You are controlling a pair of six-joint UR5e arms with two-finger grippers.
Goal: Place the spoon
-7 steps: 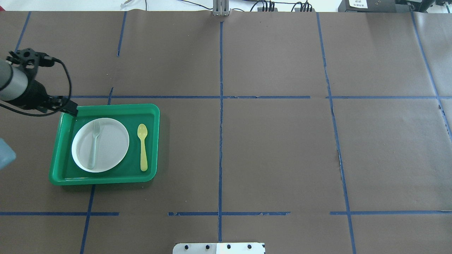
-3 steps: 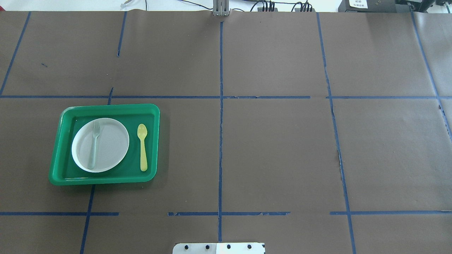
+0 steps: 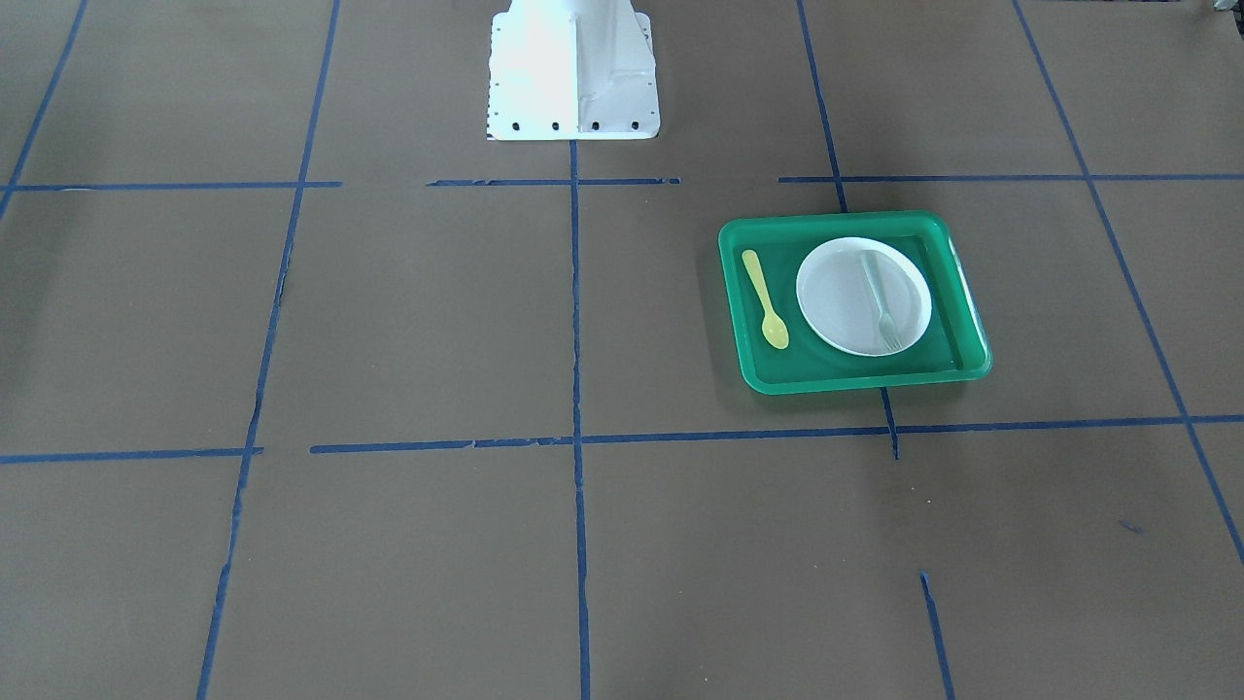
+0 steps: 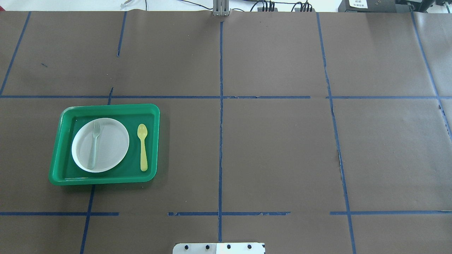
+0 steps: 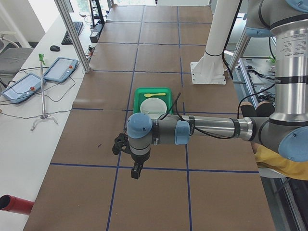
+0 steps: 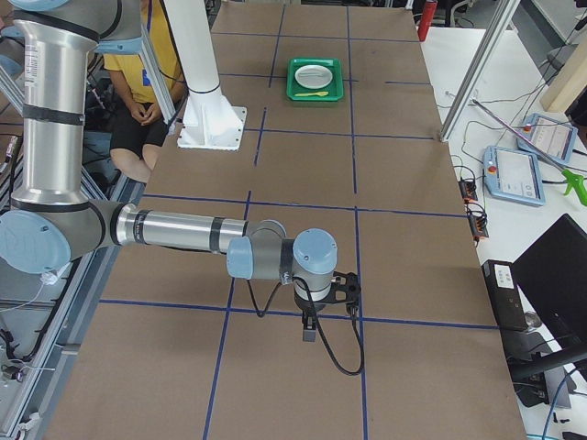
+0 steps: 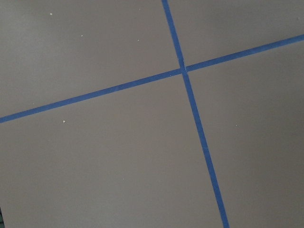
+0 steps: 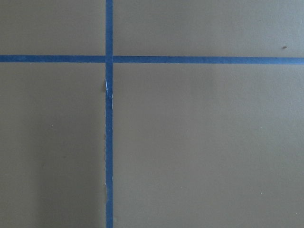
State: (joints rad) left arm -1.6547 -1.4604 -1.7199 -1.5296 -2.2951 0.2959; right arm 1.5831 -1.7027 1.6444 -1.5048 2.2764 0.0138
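The yellow spoon (image 4: 142,147) lies flat in the green tray (image 4: 109,106), to the right of the white plate (image 4: 109,144), with its bowl toward the far side. It also shows in the front view (image 3: 765,299). A pale fork (image 4: 94,144) lies on the plate. My left gripper (image 5: 136,172) shows only in the exterior left view. It hangs over bare table well away from the tray, and I cannot tell whether it is open or shut. My right gripper (image 6: 310,332) shows only in the exterior right view, far from the tray, and I cannot tell its state.
Brown paper with blue tape lines covers the table (image 4: 275,148). The robot's white base (image 3: 573,68) stands at the near middle edge. Both wrist views show only paper and tape.
One second ago my left arm was over the tray's far left corner. It has pulled back out of the overhead view. The spoon, plate and fork have not moved.
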